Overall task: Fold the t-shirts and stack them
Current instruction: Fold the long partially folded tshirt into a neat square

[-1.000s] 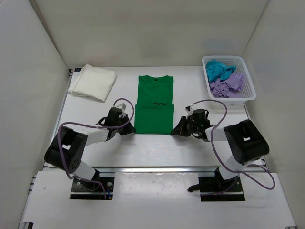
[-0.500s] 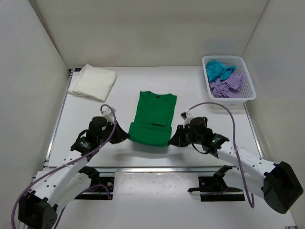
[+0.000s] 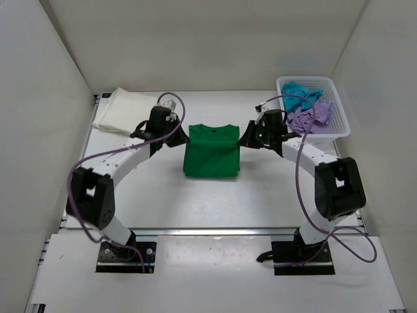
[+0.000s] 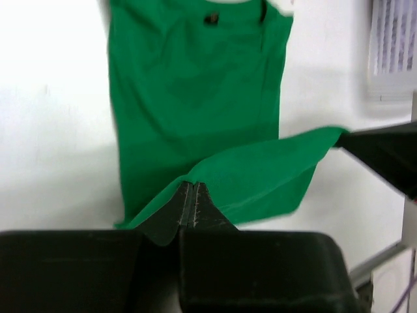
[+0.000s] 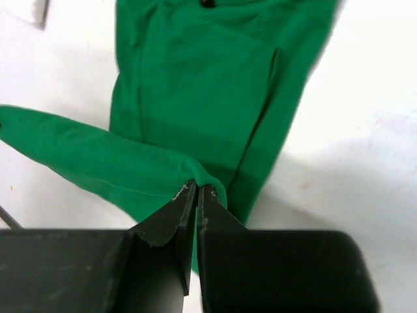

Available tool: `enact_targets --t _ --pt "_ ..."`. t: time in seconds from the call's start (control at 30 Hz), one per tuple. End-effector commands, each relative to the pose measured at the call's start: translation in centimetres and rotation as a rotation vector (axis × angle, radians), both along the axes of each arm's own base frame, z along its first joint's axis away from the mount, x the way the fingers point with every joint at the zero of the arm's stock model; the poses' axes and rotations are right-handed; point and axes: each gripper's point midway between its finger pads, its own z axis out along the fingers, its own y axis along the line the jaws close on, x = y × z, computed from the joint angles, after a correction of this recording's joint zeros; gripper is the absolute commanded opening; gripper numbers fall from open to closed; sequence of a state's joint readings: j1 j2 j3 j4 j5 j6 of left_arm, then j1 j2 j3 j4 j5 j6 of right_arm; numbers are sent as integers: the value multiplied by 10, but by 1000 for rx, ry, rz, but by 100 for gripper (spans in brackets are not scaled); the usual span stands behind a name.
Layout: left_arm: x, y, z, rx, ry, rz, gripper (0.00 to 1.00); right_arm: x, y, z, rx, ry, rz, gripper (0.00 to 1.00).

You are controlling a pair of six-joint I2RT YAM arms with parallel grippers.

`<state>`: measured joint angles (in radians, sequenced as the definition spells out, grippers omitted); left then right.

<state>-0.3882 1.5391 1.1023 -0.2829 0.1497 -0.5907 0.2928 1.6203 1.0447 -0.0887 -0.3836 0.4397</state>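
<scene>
The left gripper [image 4: 190, 195] is pressing its fingers tight on one corner of the green shirt [image 3: 210, 153], with the cloth peaking up between the tips. The right gripper [image 5: 195, 192] is pinching the opposite corner of the same edge, its fingers squeezed together on the fabric. Between the two, that edge is hanging as a raised, slightly sagging band above the rest of the shirt, which is lying flat on the table [image 3: 195, 202] with its collar toward the far wall. In the top view the held edge is sitting over the collar end, so the shirt is showing doubled over on itself. Both arms are reaching out over the table, one at each side of the shirt. A folded cream shirt [image 3: 127, 111] is lying at the far left corner, well apart from the green one. At the far right, a basket [image 3: 340, 111] is holding a crumpled teal shirt [image 3: 300, 94] and, nearer the arms, a crumpled lilac shirt [image 3: 311, 116].
</scene>
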Motion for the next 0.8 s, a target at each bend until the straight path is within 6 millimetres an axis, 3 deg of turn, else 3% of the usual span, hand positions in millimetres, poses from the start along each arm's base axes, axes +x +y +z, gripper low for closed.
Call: enact_targets --t 0.0,0.03,0.1,0.13,0.17,0.27,0.3,0.47,0.5,0.53,0.6,0.67,0.7,0.73,0.77 --pt "46 -1 16 16 -65 46 0 35 -1 18 20 -82 10 0" --pt "51 -6 7 21 -52 38 0 43 -1 18 19 -90 5 0" --pt "69 -7 16 28 -80 63 0 58 -5 17 20 -93 -16 0" --pt "74 -4 7 43 -62 80 0 67 -5 17 19 -100 -11 0" --pt "83 -2 13 42 -94 100 0 73 -7 9 13 -82 -14 0" --pt "104 2 -2 44 -80 131 0 105 -8 13 -2 -116 -30 1" --pt "111 1 3 47 -93 130 0 109 -8 11 -7 -104 -35 0" --pt "149 -10 -16 85 -80 140 0 152 -7 -11 -43 -94 -45 0" --pt "153 -8 -29 93 -59 145 0 159 -6 -16 -46 -89 -43 0" --pt "157 -11 -22 89 -72 143 2 161 -7 -19 -60 -79 -47 1" --pt "167 -10 -32 92 -62 151 5 175 -3 -29 -73 -72 -45 0" --pt "173 -9 -36 93 -54 157 25 181 -2 -36 -78 -57 -49 3" --pt "179 -5 -33 84 -71 162 38 185 -4 -31 -81 -67 -54 9" --pt "179 -4 -33 80 -67 166 44 184 -1 -32 -84 -63 -50 14" --pt "181 -1 -21 66 -98 164 56 185 -1 -26 -94 -75 -49 23"
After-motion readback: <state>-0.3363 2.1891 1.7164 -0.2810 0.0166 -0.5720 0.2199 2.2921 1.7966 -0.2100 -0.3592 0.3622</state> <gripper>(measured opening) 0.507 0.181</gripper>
